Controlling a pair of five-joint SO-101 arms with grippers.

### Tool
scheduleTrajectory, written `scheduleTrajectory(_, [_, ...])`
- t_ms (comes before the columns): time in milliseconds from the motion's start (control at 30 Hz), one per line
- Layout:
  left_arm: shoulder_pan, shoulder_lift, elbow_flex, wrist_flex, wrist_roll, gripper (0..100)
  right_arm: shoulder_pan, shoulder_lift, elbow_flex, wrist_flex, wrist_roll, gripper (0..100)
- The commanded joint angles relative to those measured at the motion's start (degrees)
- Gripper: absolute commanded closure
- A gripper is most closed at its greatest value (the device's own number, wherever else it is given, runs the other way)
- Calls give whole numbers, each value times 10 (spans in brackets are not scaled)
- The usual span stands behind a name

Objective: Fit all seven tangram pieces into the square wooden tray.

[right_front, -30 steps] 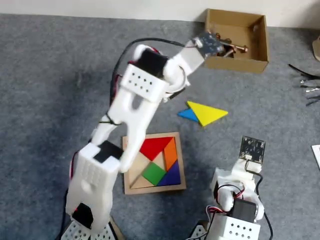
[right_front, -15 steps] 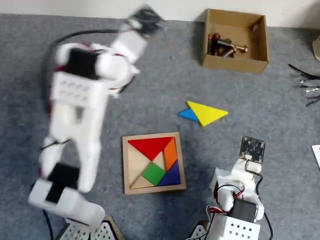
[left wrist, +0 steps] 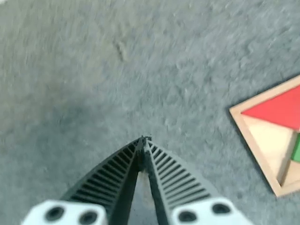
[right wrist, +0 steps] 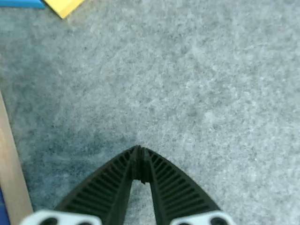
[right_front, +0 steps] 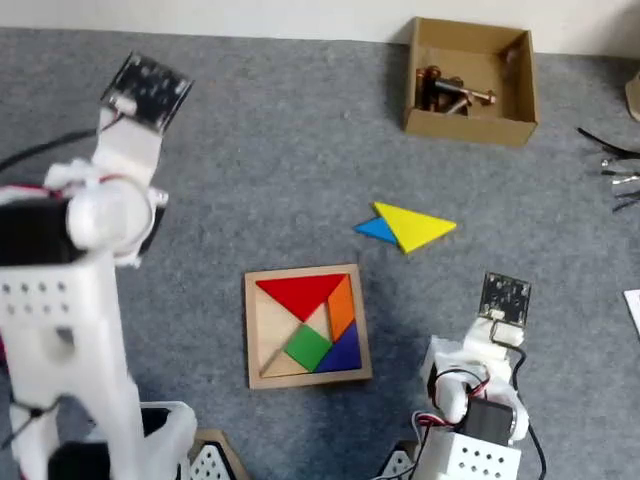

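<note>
Now the wooden tray (right_front: 251, 330) lies uncovered on the grey carpet (right_front: 250, 150), partly filled. The yellow triangle (right_front: 415, 225) and blue piece (right_front: 375, 229) stay touching just beyond it. The left arm (right_front: 60, 300) has swung off leftward. The left gripper (left wrist: 143, 139) is pinched together and empty, and so is the right gripper (right wrist: 139, 149). A cardboard box (right_front: 470, 125) sits near the wall (right_front: 200, 15).

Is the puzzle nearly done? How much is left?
About halfway. Done: the red triangle, orange piece, green square and purple triangle sit in the tray. In hand: nothing; the left pincer and right pincer are shut and empty. Left: the yellow triangle and blue piece lie on the carpet, and the tray's left part is bare.
</note>
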Motion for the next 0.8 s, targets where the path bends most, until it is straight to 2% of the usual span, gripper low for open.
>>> scheduleTrajectory(0, [-7, -82, 68, -1, 4, 995, 5, -7, 63, -15, -5, 994])
scheduleTrajectory(200, [-7, -196, 203, -10, 5, 995, 5, -7, 63, -15, -5, 994])
scheduleTrajectory(333, [-14, -271, 298, -57, 6, 995, 5, -7, 63, -15, -5, 994])
scheduleTrajectory(500, [-58, -368, 421, -141, 6, 995, 1, -7, 65, -15, -5, 994])
scheduleTrajectory(767, [-83, -457, 596, -246, 6, 995, 6, -7, 61, -16, -5, 994])
